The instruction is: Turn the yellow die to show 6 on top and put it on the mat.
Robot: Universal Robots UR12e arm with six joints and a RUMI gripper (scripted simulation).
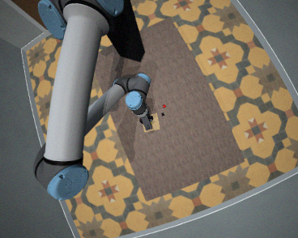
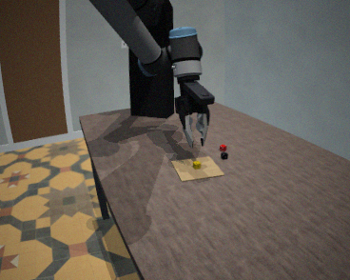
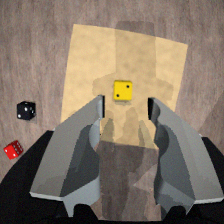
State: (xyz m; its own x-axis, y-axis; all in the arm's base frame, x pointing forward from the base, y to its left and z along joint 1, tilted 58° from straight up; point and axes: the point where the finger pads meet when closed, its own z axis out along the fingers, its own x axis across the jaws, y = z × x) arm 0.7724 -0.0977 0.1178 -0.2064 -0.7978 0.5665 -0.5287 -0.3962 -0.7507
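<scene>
The yellow die [image 3: 122, 90] sits flat on the tan mat [image 3: 125, 75], well inside its edges, with two pips showing on its top face. It also shows in the exterior view [image 2: 196, 165] on the mat [image 2: 198, 169]. My gripper [image 3: 126, 98] hangs above the mat, a clear distance over the die, pointing down. Its fingers stand apart with nothing between them. In the exterior view the gripper [image 2: 196, 141] is above and slightly behind the die. In the top view the gripper [image 1: 146, 121] covers the die.
A black die [image 3: 26, 110] and a red die [image 3: 12, 149] lie on the brown table beside the mat, off it; both show in the exterior view, red [image 2: 223, 148] behind black [image 2: 223, 155]. The arm's dark base stands at the table's far end.
</scene>
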